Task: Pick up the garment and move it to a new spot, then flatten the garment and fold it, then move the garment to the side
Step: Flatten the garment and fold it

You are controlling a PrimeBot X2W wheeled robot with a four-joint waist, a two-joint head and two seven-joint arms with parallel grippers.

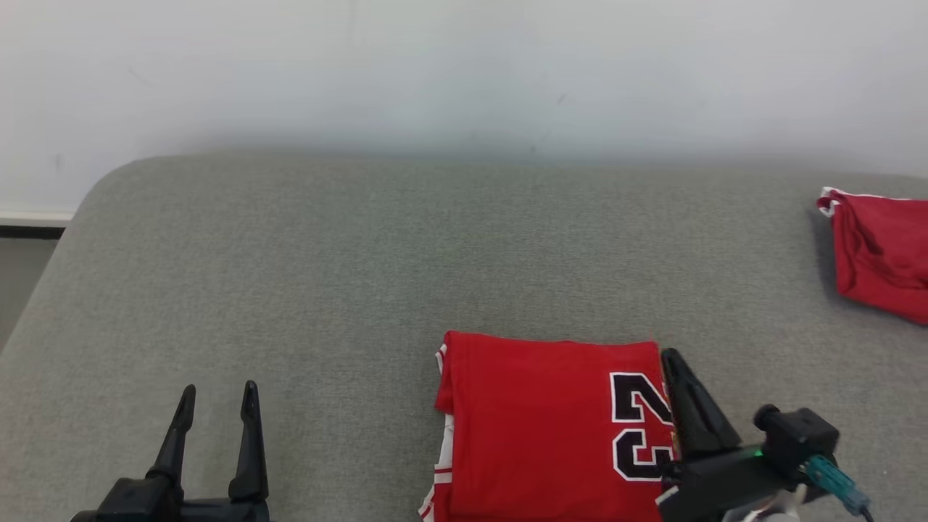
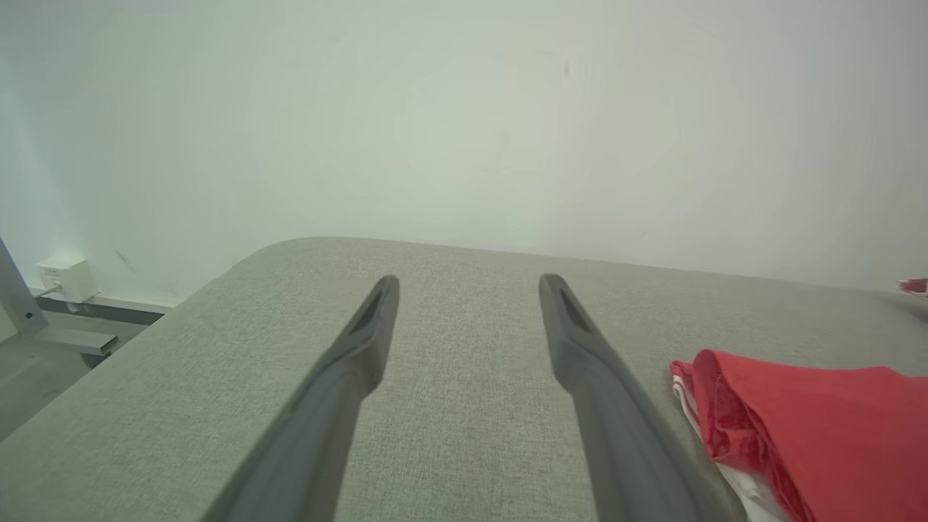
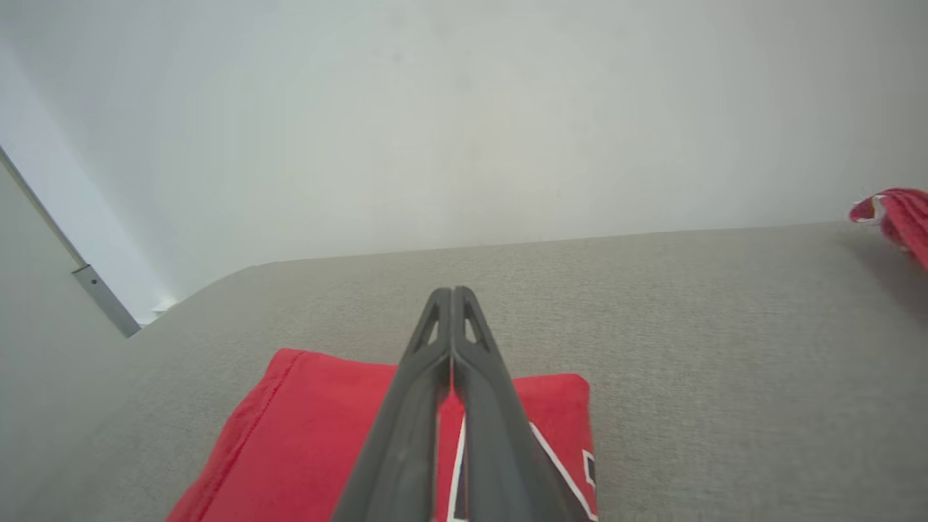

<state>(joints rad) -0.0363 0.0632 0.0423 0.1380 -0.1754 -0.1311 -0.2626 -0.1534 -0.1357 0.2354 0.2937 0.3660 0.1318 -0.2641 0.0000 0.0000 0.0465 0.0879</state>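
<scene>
The garment (image 1: 536, 420) is a red jersey with a black "23", folded into a rectangle at the near middle of the grey padded surface (image 1: 348, 254). My right gripper (image 1: 668, 357) is shut, fingers pressed together with nothing between them, lying over the jersey's right edge. In the right wrist view its tips (image 3: 452, 291) reach just past the far edge of the garment (image 3: 290, 435). My left gripper (image 1: 219, 391) stands open and empty at the lower left, well clear of the jersey. In the left wrist view its fingers (image 2: 470, 283) spread over bare fabric, with the garment's folded edge (image 2: 834, 428) to the right.
A second red cloth (image 1: 881, 254) lies crumpled at the far right edge of the surface, also seen as a red cloth (image 3: 895, 217) in the right wrist view. A white wall rises behind. The surface's rounded left corner drops to the floor, where a white wall box (image 2: 65, 277) sits.
</scene>
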